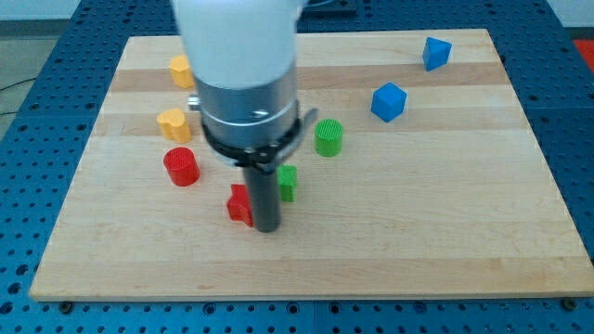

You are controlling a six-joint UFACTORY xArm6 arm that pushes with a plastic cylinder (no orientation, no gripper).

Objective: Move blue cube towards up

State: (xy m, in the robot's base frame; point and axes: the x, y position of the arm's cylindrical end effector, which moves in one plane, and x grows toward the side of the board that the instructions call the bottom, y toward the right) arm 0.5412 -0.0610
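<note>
A blue cube (389, 101) sits on the wooden board (418, 223) at the view's upper right. A second blue block (436, 53) lies further up and right, near the top edge. My tip (267, 228) is at the end of the dark rod in the lower middle of the board, far to the left and below both blue blocks. The tip stands just right of a red block (240, 205) and below a green block (288, 182).
A green cylinder (328, 137) stands right of the arm. A red cylinder (181, 166) and two yellow blocks (173, 123) (181, 70) are at the left. The arm's white and grey body (243, 74) hides the board's upper middle.
</note>
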